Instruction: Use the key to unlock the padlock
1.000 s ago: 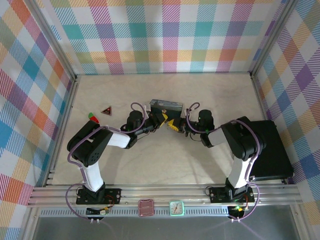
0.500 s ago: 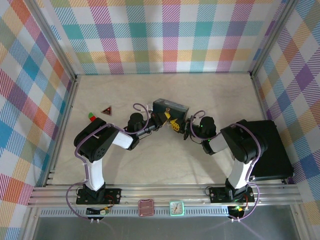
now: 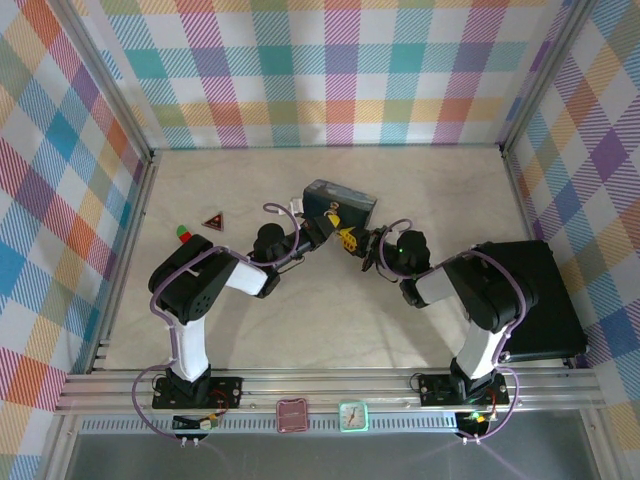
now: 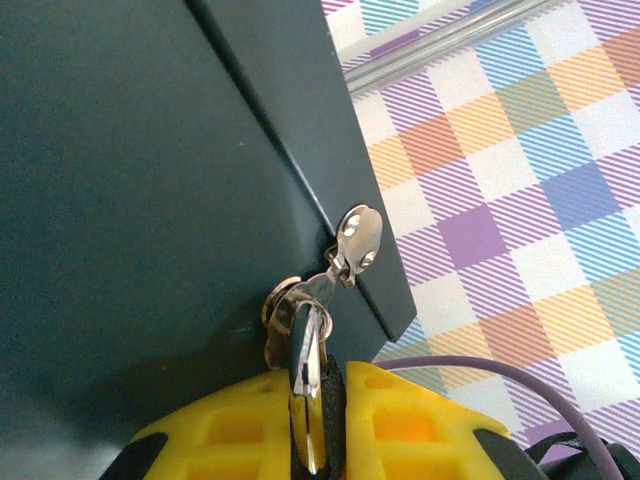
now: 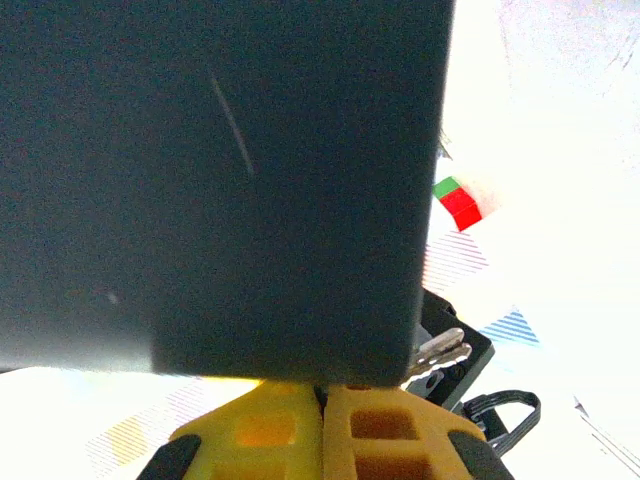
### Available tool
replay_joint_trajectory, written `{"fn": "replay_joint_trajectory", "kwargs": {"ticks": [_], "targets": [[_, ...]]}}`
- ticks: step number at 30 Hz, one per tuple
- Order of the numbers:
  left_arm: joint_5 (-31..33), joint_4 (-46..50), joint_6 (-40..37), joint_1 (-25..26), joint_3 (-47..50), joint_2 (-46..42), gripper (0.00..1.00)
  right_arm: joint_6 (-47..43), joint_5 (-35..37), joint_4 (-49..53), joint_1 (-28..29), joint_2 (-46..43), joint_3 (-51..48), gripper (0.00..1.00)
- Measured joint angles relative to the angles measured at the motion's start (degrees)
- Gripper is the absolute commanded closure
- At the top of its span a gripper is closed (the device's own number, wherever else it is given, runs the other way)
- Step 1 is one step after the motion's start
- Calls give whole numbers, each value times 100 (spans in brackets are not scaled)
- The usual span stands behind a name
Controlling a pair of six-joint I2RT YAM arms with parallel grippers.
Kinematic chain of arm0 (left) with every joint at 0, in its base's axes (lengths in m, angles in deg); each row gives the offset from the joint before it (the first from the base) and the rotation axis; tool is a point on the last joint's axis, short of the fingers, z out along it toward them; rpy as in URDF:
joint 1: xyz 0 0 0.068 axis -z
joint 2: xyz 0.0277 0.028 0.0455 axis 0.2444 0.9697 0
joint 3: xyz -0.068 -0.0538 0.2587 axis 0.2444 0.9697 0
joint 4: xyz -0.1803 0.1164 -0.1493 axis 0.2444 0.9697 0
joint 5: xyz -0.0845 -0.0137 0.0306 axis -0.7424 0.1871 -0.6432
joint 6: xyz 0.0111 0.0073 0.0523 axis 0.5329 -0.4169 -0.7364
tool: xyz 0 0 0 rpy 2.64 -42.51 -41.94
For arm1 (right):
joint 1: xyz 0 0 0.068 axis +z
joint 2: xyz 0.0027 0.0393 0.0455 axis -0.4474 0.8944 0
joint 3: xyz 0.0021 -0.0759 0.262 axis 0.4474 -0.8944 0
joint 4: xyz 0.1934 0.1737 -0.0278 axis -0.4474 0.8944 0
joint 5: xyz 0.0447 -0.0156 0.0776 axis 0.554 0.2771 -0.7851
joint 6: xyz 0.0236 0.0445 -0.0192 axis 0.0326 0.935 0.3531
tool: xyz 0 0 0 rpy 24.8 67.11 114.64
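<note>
The padlock (image 4: 305, 372), pinched between the jaws of the left gripper (image 4: 308, 405) beside the dark tin (image 4: 130, 180) while the jaws of the right gripper (image 5: 322, 402) are pressed together, should be gripped firmly and squarely until its keyhole, not discernible, is located.

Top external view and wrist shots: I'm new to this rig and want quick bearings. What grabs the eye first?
Loud pastel plaid walls ring the table, and mid-table the left tool and right tool meet at a dark tin. In the left wrist view, yellow fingers pinch the small padlock by the tin's corner.
</note>
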State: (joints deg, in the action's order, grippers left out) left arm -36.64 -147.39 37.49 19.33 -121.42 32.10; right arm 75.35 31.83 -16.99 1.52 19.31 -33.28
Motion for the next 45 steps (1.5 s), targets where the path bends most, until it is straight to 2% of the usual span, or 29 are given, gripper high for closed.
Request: {"fn": "replay_joint_trajectory", "kwargs": {"ticks": [6,11,17,21,29,38,45], "targets": [[122,330,-22,0,57,190,100,-94,-330,-151,-116,595,76,100],[315,389,-52,17,133,190,100,-905,-540,170,-197,671,225,98],[487,662,-151,107,179,173,100,-2144,-525,1108,-221,450,304,77],[551,892,-243,203,179,107,100,-2852,-302,2079,-227,55,304,67],[748,1764,-481,214,177,-219,100,-4249,251,3934,-227,-859,313,58],[798,2175,-728,249,170,-372,100,-5777,1047,5928,-225,-1445,841,56],[994,2876,-796,374,31,-369,100,-6373,1665,6402,-269,-1484,955,56]]}}
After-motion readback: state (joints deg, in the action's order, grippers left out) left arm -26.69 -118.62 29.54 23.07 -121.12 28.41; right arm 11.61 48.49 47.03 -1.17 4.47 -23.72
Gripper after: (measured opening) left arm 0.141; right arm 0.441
